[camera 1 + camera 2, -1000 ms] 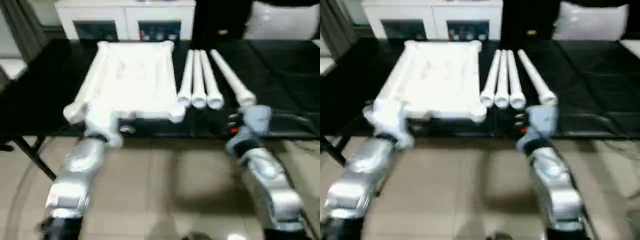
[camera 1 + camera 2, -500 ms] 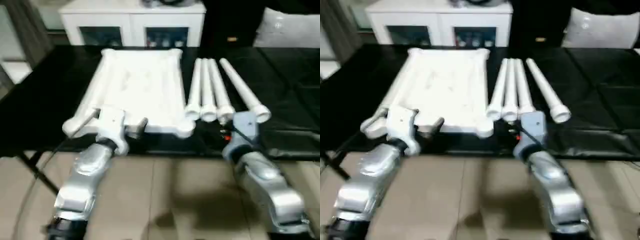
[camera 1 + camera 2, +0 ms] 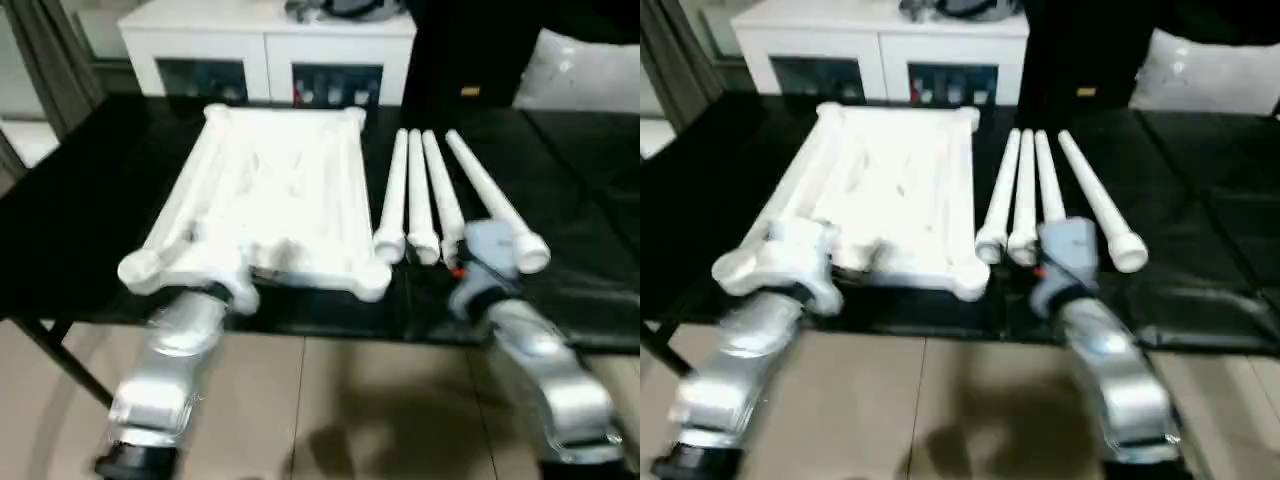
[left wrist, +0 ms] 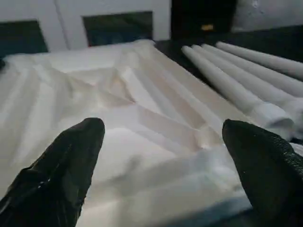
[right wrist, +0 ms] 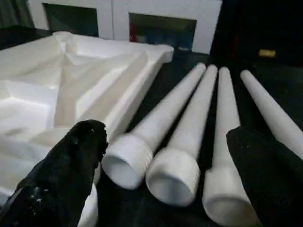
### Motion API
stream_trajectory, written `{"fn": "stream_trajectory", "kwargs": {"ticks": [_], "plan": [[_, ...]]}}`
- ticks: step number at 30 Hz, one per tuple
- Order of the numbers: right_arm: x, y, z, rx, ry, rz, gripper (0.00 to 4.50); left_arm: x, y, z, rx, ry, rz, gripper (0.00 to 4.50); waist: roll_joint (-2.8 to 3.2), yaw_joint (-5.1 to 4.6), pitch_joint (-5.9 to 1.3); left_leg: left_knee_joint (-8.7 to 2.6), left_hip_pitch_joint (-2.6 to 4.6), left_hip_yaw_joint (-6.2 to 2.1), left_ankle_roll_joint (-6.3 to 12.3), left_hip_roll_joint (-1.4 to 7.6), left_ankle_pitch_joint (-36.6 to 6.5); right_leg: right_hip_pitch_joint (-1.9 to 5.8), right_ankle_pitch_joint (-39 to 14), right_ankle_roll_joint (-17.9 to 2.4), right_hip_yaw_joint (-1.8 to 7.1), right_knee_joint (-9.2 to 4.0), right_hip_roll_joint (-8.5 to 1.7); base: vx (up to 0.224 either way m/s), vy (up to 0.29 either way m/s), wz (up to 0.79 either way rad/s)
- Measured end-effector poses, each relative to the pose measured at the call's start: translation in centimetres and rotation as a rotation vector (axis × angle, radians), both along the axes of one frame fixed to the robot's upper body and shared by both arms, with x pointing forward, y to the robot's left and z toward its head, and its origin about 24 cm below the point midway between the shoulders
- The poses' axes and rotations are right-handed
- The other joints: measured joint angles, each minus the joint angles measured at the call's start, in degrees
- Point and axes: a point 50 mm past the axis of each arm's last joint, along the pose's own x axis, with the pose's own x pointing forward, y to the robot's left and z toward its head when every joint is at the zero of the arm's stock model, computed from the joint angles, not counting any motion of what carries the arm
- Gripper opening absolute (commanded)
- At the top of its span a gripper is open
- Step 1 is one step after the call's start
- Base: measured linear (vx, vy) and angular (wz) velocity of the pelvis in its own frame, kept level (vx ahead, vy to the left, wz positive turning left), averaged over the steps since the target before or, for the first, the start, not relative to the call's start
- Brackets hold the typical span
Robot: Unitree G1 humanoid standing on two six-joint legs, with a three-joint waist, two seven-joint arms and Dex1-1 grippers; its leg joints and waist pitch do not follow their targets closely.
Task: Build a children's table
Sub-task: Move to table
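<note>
The children's table lies in parts on the black worktable (image 3: 90,200). Its white square top (image 3: 280,190) is upside down, ribs up, with round sockets at the corners. To its right lie four white tapered legs (image 3: 417,200), wide ends toward me, the fourth leg (image 3: 490,200) angled apart. My left gripper (image 4: 165,137) is open over the top's near edge, the ribbed underside between its black fingers (image 4: 71,156). My right gripper (image 5: 170,142) is open just short of the legs' near ends, its fingers (image 5: 71,161) spanning three of them. Neither holds anything.
A white cabinet (image 3: 270,40) with dark glass doors stands behind the worktable. A pale cushion (image 3: 590,70) lies at the back right. Tiled floor (image 3: 330,400) shows below the worktable's near edge, and a black frame leg (image 3: 60,350) slants at the left.
The camera has tilted. Both arms have reached forward over the worktable's edge, the left to the top's near edge, the right to the legs' ends. Both grippers have stayed open.
</note>
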Motion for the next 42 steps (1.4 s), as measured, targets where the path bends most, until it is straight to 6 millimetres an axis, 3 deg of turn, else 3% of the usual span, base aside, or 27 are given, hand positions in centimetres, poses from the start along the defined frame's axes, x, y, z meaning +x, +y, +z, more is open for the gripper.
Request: {"fn": "stream_trajectory", "kwargs": {"ticks": [1,3,4,5,6,7,8,9,10,11,12,13,14,15,16,18,19,20,21,22,24,25,26,27,29,33,42], "plan": [[0.0,0.5,-0.1,0.012,0.006,0.014,4.5,0.0,0.4,0.0,0.004,0.0,0.013,4.48,-0.22,-0.67,0.11,-0.27,0.77,0.06,-1.53,-0.04,-0.24,0.1,-0.4,-0.19,-0.07,-0.17,-0.2,0.114,0.069,0.11],[0.1,1.7,0.0,0.025,0.008,0.06,4.5,0.0,0.8,-0.2,0.013,0.006,0.026,4.48,-0.59,-1.02,0.44,-0.7,1.38,0.51,-1.75,-0.45,-0.87,-0.22,-1.36,-3.07,0.26,0.65,-0.56,0.118,0.068,0.08],[0.3,2.2,0.3,0.031,-0.001,0.075,4.5,-0.1,1.4,-0.3,0.016,0.014,0.048,4.48,-1.16,-0.59,0.39,-0.91,2.56,2.16,-1.79,-0.42,-1.53,-1.6,-1.42,-3.2,0.25,2.89,-1.31,0.112,0.045,-0.34],[0.3,2.1,0.4,0.03,-0.004,0.075,4.5,-0.1,1.5,-0.4,0.016,0.019,0.052,4.48,-1.32,-0.64,0.37,-0.98,3.5,3.31,-1.82,-0.34,-2.0,-2.59,-1.03,-2.51,0.26,3.83,-1.74,0.157,0.044,-0.54],[0.3,1.9,0.4,0.027,-0.005,0.066,4.5,0.0,1.4,-0.2,0.015,0.013,0.047,4.48,-1.93,-0.97,0.3,-1.01,3.91,3.57,-1.56,-0.83,-2.12,-3.33,-0.35,-1.39,0.15,3.45,-2.42,0.092,0.014,-0.53],[0.3,1.5,0.2,0.021,0.0,0.051,4.5,0.1,1.1,0.0,0.011,0.006,0.039,4.48,-2.87,-1.46,0.33,-1.01,4.04,3.86,-1.79,-1.35,-2.37,-3.09,0.65,0.57,0.68,2.45,-2.79,0.121,-0.036,-0.06],[0.3,1.0,0.2,0.009,0.003,0.035,4.5,0.0,0.5,-0.1,-0.004,0.006,0.026,4.48,-3.17,-1.22,0.4,-0.74,3.74,3.97,-0.45,-1.5,-3.4,-2.61,0.48,0.11,1.07,2.01,-2.45,0.152,-0.048,0.02],[0.3,0.7,0.1,0.003,0.005,0.024,4.5,-0.1,-0.3,-0.1,-0.01,0.01,-0.002,4.48,-2.8,-0.81,0.22,0.74,2.97,3.06,1.84,-1.55,-4.49,-2.43,0.61,-0.07,1.24,1.37,-2.13,0.152,-0.048,0.02],[0.4,0.2,0.1,-0.003,0.005,0.0,4.5,-0.1,-0.7,-0.2,-0.009,0.012,-0.02,4.48,-2.57,-0.51,0.11,3.89,1.12,2.06,2.73,-1.88,-4.15,-1.94,0.54,-0.12,1.14,0.82,-1.95,0.127,-0.021,-0.13],[0.4,0.1,0.2,-0.006,0.003,-0.002,4.5,-0.1,-0.7,-0.2,-0.008,0.012,-0.019,4.48,-2.45,-0.34,0.03,4.0,-0.03,1.28,2.64,-1.78,-3.99,-1.42,0.47,-0.14,0.89,0.3,-1.59,0.051,-0.008,-0.02],[0.4,0.2,0.3,-0.005,0.0,0.002,4.5,-0.1,-0.5,-0.1,-0.004,0.007,-0.016,4.48,-1.35,-0.09,-0.25,1.76,-0.82,0.76,2.65,-0.94,-3.34,-0.88,0.35,-0.29,-0.01,-0.19,-0.92,0.113,-0.009,-0.01],[0.4,0.3,0.2,-0.003,0.001,0.005,4.5,-0.1,-0.2,0.0,0.001,0.004,-0.007,4.48,-0.2,0.17,-0.52,0.83,-1.27,0.18,0.28,0.18,-0.65,-0.41,-0.15,-0.13,-0.75,-0.21,0.16,0.15,0.042,-0.03],[0.4,0.7,0.2,0.008,0.002,0.013,4.5,-0.1,0.2,-0.1,0.007,0.008,0.006,4.48,-0.12,-0.3,-0.43,0.82,-0.6,-0.27,-1.2,0.28,-0.97,-0.37,-0.6,-0.52,-1.03,-0.32,0.19,0.15,0.042,-0.03],[0.4,1.4,0.2,0.012,0.002,0.042,4.5,-0.1,0.5,-0.1,0.011,0.01,0.015,4.48,-0.43,-0.67,-0.43,0.55,-0.39,-0.26,-0.97,-0.12,-1.29,-0.9,-1.21,-1.8,-1.0,0.9,-0.26,0.201,0.067,0.02],[0.5,2.2,0.3,0.019,-0.004,0.072,4.5,0.0,1.1,-0.2,0.023,0.011,0.031,4.48,-0.62,-1.16,-0.44,0.51,-0.07,-0.26,-0.7,-0.7,-1.65,-2.52,-1.69,-2.31,-0.94,4.19,-0.85,0.173,0.041,0.07],[0.5,2.1,0.3,0.013,-0.001,0.073,4.5,0.0,1.2,0.0,0.022,0.008,0.036,4.48,-0.75,-1.6,-0.47,0.45,0.63,0.06,-0.33,-1.17,-2.07,-4.95,-1.5,-0.65,-0.74,7.11,-1.35,0.138,0.033,0.08],[0.5,2.0,0.3,0.01,-0.002,0.07,4.5,0.0,1.1,0.1,0.022,0.003,0.032,4.48,-1.41,-1.78,-0.4,0.32,1.17,0.36,-0.41,-1.75,-2.3,-6.63,-0.74,0.51,-0.09,6.54,-1.77,0.081,-0.016,0.09],[0.5,2.0,0.3,0.01,-0.002,0.069,4.5,0.1,1.1,0.1,0.022,0.001,0.031,4.48,-2.58,-1.82,-0.36,0.2,1.65,0.93,-0.5,-2.56,-2.48,-7.15,0.29,0.3,0.75,3.75,-2.5,0.081,-0.016,0.09],[0.5,1.8,0.3,0.006,0.0,0.063,4.5,0.1,1.0,0.1,0.02,0.002,0.03,4.48,-3.6,-1.6,-0.19,0.61,1.61,1.33,-0.63,-3.18,-2.98,-6.73,2.21,0.68,1.56,3.62,-2.9,0.083,-0.086,0.08],[0.5,1.2,0.0,-0.001,0.011,0.04,4.5,0.0,0.2,-0.1,0.005,0.011,0.007,4.48,-3.45,-0.52,-0.02,2.0,1.5,1.04,2.92,-3.01,-4.15,-6.07,1.92,0.2,1.68,2.92,-2.52,0.077,-0.087,0.0],[0.6,0.7,-0.2,-0.01,0.023,0.017,4.5,-0.2,-0.6,-0.2,0.002,0.011,-0.031,4.48,-3.22,0.19,-0.07,4.43,0.48,0.67,3.64,-2.87,-4.6,-4.67,2.11,-0.14,1.57,1.67,-2.12,0.072,-0.067,-0.05],[0.7,0.7,0.1,-0.017,0.015,0.011,4.5,-0.1,-0.6,0.1,0.007,0.0,-0.035,4.48,-2.71,0.36,-0.16,2.85,0.21,0.38,2.5,-2.3,-3.88,-3.88,2.15,-0.35,1.23,1.18,-1.72,0.074,-0.023,-0.06],[1.0,0.8,0.4,-0.024,0.011,0.013,4.5,-0.1,-0.4,0.3,0.026,-0.011,-0.044,4.48,-1.8,0.38,-0.23,0.21,0.13,0.18,0.82,-1.14,-2.01,-3.54,1.99,-0.47,0.48,1.14,-1.03,0.074,-0.023,-0.06],[1.2,0.9,0.7,-0.025,0.01,0.014,4.5,-0.1,0.0,0.4,0.057,-0.019,-0.052,4.48,-1.32,0.49,-0.28,0.35,0.16,0.15,-2.36,-0.28,-0.68,-3.52,1.81,-0.4,0.33,1.37,-0.55,0.077,0.038,-0.08],[1.7,1.6,0.9,-0.052,0.045,0.032,4.5,0.0,0.7,0.5,0.12,-0.024,-0.079,4.48,-1.63,0.2,-0.31,0.62,-0.21,0.23,-2.36,-0.46,-0.65,-4.13,2.08,-0.39,0.59,1.13,-0.67,0.104,0.071,-0.06],[2.7,1.7,0.0,-0.089,0.21,0.026,4.5,-0.3,0.8,0.8,0.15,-0.003,-0.215,4.48,-1.54,1.18,-0.26,1.0,-1.19,0.43,-2.12,-0.96,-0.55,-4.98,2.53,0.36,0.76,1.26,-1.19,0.021,0.05,0.02],[5.3,1.2,-0.2,-0.207,0.392,-0.018,4.5,-1.3,1.1,1.4,0.203,0.068,-0.479,4.48,-1.76,0.82,0.28,-0.95,0.06,1.53,-3.01,-0.55,0.84,-4.89,3.21,-0.43,1.02,1.32,-1.31,-0.041,-0.014,0.0]]}}
